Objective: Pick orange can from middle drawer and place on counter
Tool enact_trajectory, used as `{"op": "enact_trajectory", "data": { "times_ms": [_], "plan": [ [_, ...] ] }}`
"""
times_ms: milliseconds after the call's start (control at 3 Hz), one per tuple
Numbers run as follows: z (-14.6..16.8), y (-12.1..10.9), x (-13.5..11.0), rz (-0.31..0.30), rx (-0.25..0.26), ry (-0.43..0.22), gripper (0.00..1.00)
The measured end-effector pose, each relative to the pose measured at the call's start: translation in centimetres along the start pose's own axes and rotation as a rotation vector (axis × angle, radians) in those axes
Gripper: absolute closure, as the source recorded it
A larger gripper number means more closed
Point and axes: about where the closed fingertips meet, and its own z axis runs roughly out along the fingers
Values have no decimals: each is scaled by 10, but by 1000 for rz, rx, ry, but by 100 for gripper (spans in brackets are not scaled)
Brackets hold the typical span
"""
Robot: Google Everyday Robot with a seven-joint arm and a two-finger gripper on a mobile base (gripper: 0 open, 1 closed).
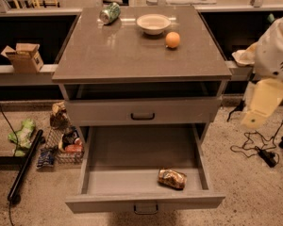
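Newbie: so where's the orange can [172,178] in the camera view? can't spot it up top

Regular: it's lying on its side in the middle drawer [132,173], which is pulled wide open. The can sits on the flat bottom toward the front right, near the front panel, and i can't tell if it actually touches it

Newbie: ok and the counter [132,60]?

Regular: three things along the back. green-and-silver can [110,12] tipped over at the back left, pale bowl [153,23] in the middle, round orange fruit [172,40] just beside the bowl on its right. upper drawer [188,111] under the counter is closed

Newbie: and the gripper [253,119]?

Regular: off to the right of the cabinet, hanging under the white arm [276,51], about level with the upper drawer. it's outside the open drawer and well apart from the orange can. honestly can't tell if it's open or closed, and i don't see it carrying anything

Newbie: floor stuff?

Regular: wire basket [61,147] of clutter just left of the open drawer, cardboard box [22,57] on the shelf at left
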Motion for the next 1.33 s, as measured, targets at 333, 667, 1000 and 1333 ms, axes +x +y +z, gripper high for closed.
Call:
{"op": "enact_trajectory", "data": {
  "times_ms": [333, 667, 1000, 1333],
  "plan": [
    [70, 8, -5, 71, -79, -65, 0],
    [132, 18, -11, 155, -118, -167, 0],
    [135, 9, -17, 163, -80, -191, 0],
    [135, 10, -16, 162, -84, -189, 0]
  ]
}}
